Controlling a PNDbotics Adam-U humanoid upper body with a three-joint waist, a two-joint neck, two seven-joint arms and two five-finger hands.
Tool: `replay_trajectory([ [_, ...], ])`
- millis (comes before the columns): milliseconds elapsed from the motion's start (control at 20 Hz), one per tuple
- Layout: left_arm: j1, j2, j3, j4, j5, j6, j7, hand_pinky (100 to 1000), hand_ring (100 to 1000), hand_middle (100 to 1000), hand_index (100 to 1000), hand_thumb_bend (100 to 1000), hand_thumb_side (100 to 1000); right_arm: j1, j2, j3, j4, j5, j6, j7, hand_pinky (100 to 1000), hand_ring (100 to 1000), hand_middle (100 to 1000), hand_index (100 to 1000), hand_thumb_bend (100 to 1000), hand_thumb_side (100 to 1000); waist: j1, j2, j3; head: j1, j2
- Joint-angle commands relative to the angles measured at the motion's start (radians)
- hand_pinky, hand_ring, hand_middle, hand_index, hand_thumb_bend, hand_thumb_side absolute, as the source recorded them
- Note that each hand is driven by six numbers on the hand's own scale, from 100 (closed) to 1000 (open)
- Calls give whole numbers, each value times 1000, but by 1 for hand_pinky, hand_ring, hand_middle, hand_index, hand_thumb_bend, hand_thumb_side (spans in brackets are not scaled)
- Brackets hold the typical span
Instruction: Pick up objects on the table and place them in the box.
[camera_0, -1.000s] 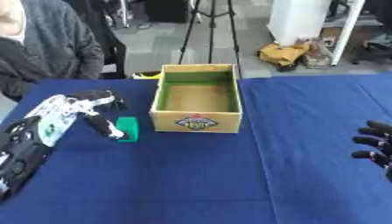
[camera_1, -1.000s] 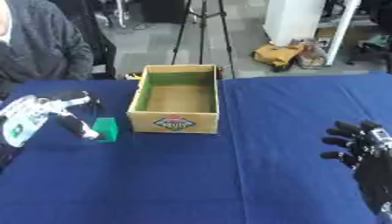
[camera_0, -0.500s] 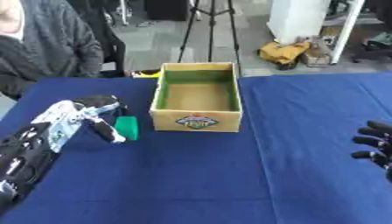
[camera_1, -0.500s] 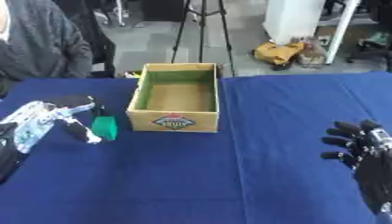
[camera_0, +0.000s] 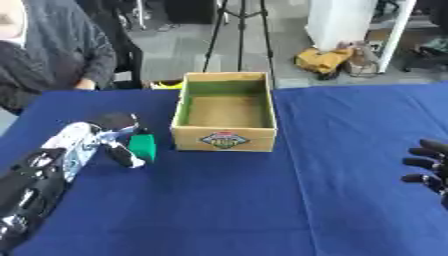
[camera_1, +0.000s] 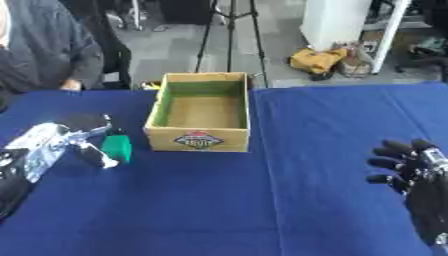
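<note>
A small green block (camera_0: 143, 146) stands on the blue table just left of the open cardboard box (camera_0: 225, 112). My left hand (camera_0: 105, 137) comes in from the lower left, its fingers curled round the green block, thumb low in front of it. The box is open at the top, green-lined inside, with nothing visible in it. My right hand (camera_1: 404, 162) rests open near the right edge, fingers pointing left, well away from the box.
The blue tablecloth (camera_0: 262, 200) covers the whole work surface. A person in a grey top sits at the far left edge of the table. A tripod and clutter stand on the floor behind.
My left hand has settled closer around the green block, fingers curling onto it. The block and the box stay in place. The right hand has not moved.
</note>
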Motion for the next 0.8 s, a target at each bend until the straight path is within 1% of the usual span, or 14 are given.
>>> replay_trajectory([
  [50, -11, 12, 33, -14, -55, -21, 48, 453, 403, 400, 603, 100, 322, -14, -17, -4, -24, -1, -2, 0, 579, 732, 700, 810, 100, 1000, -2, -12, 1, -5, -9],
  [200, -12, 20, 60, -65, -106, -48, 86, 437, 371, 368, 561, 100, 336, -13, -18, -6, -24, -1, -2, -1, 579, 732, 700, 810, 100, 1000, -2, -12, 2, -8, -8],
  [300, -24, 35, 67, -111, -130, -69, 97, 442, 375, 371, 563, 100, 339, -12, -19, -6, -24, -1, -2, -2, 579, 732, 700, 810, 100, 1000, -1, -14, 3, -10, -7],
  [450, -61, 56, 68, -188, -112, -89, 97, 451, 381, 377, 570, 100, 350, -11, -20, -5, -24, 0, -2, -1, 579, 732, 700, 810, 100, 1000, 1, -16, 3, -10, -6],
  [650, -118, 49, 72, -262, -49, -70, 73, 464, 388, 383, 576, 100, 346, -10, -21, -3, -22, 0, -1, 0, 579, 732, 700, 810, 100, 1000, 2, -18, -3, -6, -6],
  [800, -163, 13, 69, -262, -31, -40, 75, 499, 420, 414, 606, 100, 346, -14, -21, 2, -22, -1, 0, 4, 579, 732, 700, 810, 100, 1000, 4, -19, -12, 2, -8],
])
